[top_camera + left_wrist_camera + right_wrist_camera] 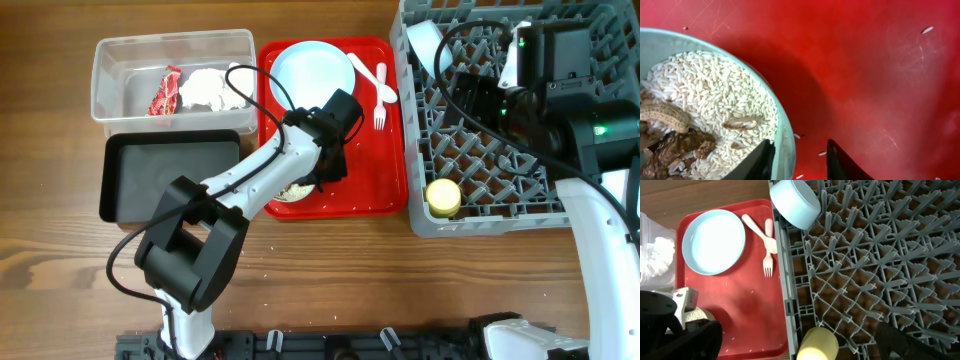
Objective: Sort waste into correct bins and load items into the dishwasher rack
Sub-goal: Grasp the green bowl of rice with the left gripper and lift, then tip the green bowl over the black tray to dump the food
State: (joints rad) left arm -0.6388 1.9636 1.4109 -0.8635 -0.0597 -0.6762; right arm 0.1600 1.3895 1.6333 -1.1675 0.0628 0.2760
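Observation:
My left gripper point(325, 172) is low over the red tray, closing, with its jaws point(797, 159) straddling the rim of a light blue bowl point(786, 131). One finger is inside the bowl and one outside. The bowl point(289, 191) holds white rice point(715, 97) and brown scraps point(675, 145). The light blue plate point(312, 71), white fork point(379, 110) and spoon point(368, 74) lie on the tray. The grey rack point(520, 170) holds the other blue bowl point(795, 201) and the yellow cup point(443, 197). My right gripper point(468, 95) hangs open and empty above the rack.
The clear tub point(110, 60) at back left holds the red wrapper point(165, 92) and white napkins point(205, 88). The black tray point(170, 175) sits in front of it, near the red tray point(365, 190). Loose rice grains dot the red tray.

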